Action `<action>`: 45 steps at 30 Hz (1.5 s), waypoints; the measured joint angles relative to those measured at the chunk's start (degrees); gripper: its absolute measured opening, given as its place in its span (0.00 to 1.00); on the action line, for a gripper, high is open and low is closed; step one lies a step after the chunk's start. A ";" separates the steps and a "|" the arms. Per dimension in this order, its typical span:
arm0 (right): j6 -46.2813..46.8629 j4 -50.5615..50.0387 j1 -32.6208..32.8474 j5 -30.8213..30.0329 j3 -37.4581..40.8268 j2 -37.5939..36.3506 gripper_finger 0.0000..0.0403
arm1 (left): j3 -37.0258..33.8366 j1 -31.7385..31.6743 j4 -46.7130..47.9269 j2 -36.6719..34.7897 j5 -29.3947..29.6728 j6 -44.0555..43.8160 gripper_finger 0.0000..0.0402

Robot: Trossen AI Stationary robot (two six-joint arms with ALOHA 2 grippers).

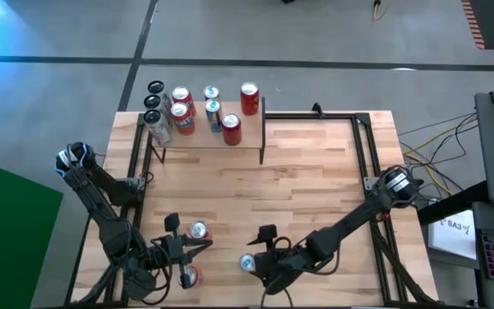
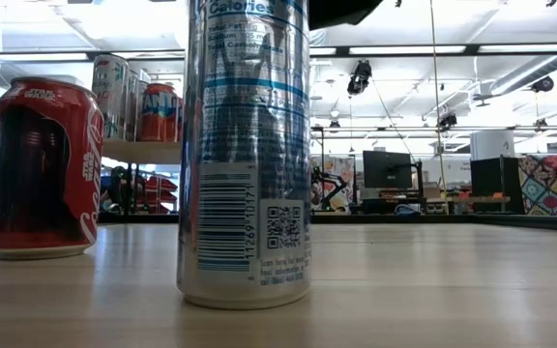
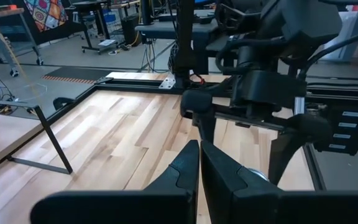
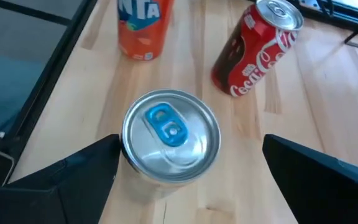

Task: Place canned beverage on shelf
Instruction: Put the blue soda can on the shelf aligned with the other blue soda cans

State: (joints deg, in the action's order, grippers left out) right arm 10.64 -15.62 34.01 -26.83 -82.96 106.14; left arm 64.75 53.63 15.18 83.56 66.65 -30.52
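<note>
Standing upright near the front edge of the surface [image 1: 316, 172], the silver can [image 4: 169, 140] with the blue tab sits between the spread jaws of the right gripper [image 4: 191, 168]; the jaws are released and stand wide, one finger close against the can's side, the other well apart, though whether the near finger touches cannot be told; in the low view the same can fills the middle and its top is cut off by the picture's edge, with only a dark scrap of the gripper above it. Beside it stands a red cola can [image 4: 257, 53], and an orange soda can [image 4: 143, 28] of which only the lower part shows in the right wrist view; in the high view this can is half hidden under the left arm. The left gripper [image 3: 199, 165] hovers high near the front left of the surface, jaws clenched on nothing. The shelf [image 1: 208, 137] stands at the far left of the surface, carrying several cans; their labels are too small to read from above, and in the low view the shelf is mostly hidden behind the front cans.
</note>
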 joint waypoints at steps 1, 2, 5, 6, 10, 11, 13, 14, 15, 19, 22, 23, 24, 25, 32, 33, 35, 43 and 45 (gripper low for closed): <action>0.03 0.43 -0.17 0.02 -0.02 0.29 0.95 | 0.00 0.01 -0.02 0.06 0.00 0.00 0.00; -0.01 1.06 -0.20 -0.05 -0.02 0.52 0.95 | 0.00 0.02 -0.02 0.09 0.00 0.00 0.00; -0.09 2.07 -0.38 1.32 0.25 0.86 0.95 | 0.02 0.02 -0.04 0.10 0.00 0.00 0.00; 0.05 3.20 -0.42 1.68 0.49 1.13 0.95 | 0.02 0.02 -0.02 0.10 0.00 0.00 0.00; 0.73 4.56 -0.51 1.83 1.37 1.58 0.95 | 0.02 0.05 -0.12 0.10 0.02 0.00 0.00; 0.77 5.90 -0.61 2.11 1.59 1.78 0.95 | 0.02 0.07 -0.11 0.10 0.02 0.00 0.00; 0.80 7.36 -0.72 2.86 2.19 1.82 0.95 | 0.02 0.07 -0.15 0.10 0.02 0.00 0.00; 0.92 7.95 -0.85 2.88 2.49 1.86 0.95 | 0.02 0.07 -0.18 0.10 0.02 0.00 0.00; 1.05 8.85 -0.99 2.93 2.90 1.89 0.95 | 0.02 0.07 -0.20 0.10 0.02 0.02 0.00; 1.42 11.19 -1.46 3.08 4.47 1.89 0.94 | 0.02 0.07 -0.18 0.10 0.02 0.02 0.00; 1.44 11.93 -1.54 3.33 4.70 1.89 0.89 | 0.02 0.07 -0.20 0.10 0.02 0.09 0.00; 1.44 11.98 -1.51 3.59 4.70 1.89 0.86 | 0.02 0.07 -0.20 0.10 0.02 0.13 0.00; 1.44 11.99 -1.53 4.00 4.70 1.89 0.83 | 0.02 0.07 -0.20 0.10 0.02 0.13 0.00; 1.44 11.97 -1.52 4.43 4.72 1.89 0.80 | 0.02 0.07 -0.20 0.10 0.02 0.13 0.00; 1.53 12.12 -1.54 4.57 4.74 1.89 0.55 | 0.02 -0.05 -0.54 0.10 0.42 0.33 0.00; 1.48 12.12 -1.54 4.52 4.74 1.89 0.54 | 0.02 -0.09 -0.78 0.10 0.52 0.63 0.00; 1.36 12.12 -1.54 4.52 4.74 1.89 0.54 | 0.02 -0.11 -1.69 0.14 1.36 2.63 0.00; -0.89 11.06 -1.54 4.68 4.87 -0.14 0.54 | 0.04 -0.18 -3.19 -0.38 2.05 13.13 0.00; -1.64 10.70 -1.54 4.60 4.87 -1.89 0.54 | 0.04 -0.45 -3.19 -1.14 1.97 15.13 0.00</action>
State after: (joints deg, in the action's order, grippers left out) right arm 8.99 -4.92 32.47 -22.23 -78.08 104.25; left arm 64.79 53.17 11.99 82.42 68.62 -15.40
